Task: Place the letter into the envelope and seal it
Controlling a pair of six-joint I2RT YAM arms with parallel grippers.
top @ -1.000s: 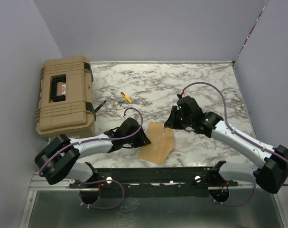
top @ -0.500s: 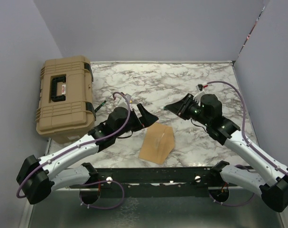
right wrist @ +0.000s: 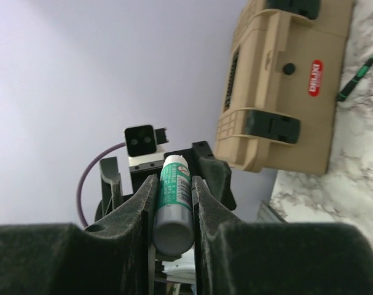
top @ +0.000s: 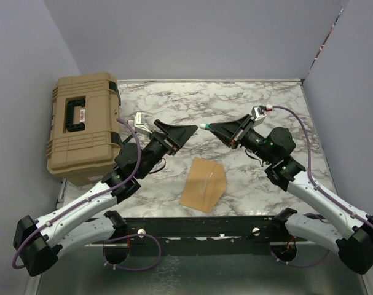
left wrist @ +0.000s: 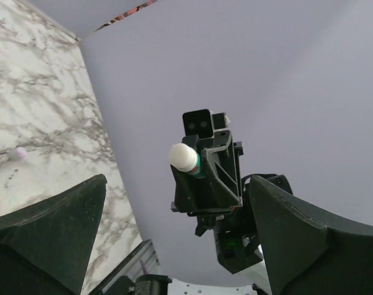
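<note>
The tan envelope (top: 203, 184) lies flat on the marble table near the front edge, with neither gripper touching it. The letter does not show as a separate sheet. Both arms are raised above the table and point at each other. My right gripper (top: 214, 129) (right wrist: 172, 182) is shut on a green-and-white glue stick (right wrist: 174, 196) whose white tip (top: 203, 126) (left wrist: 185, 158) points at the left gripper. My left gripper (top: 187, 131) (left wrist: 174, 246) is open and empty, its fingers (left wrist: 51, 233) spread wide just short of the glue stick's tip.
A tan toolbox (top: 85, 126) (right wrist: 284, 80) stands at the table's left edge. A green pen (top: 131, 136) (right wrist: 357, 77) and a yellow-handled tool (top: 164, 126) lie beside it. Purple walls close in the back and both sides.
Both arms have lifted off the envelope and turned to face each other. The left gripper has opened wide. The right gripper has stayed shut on the glue stick.
</note>
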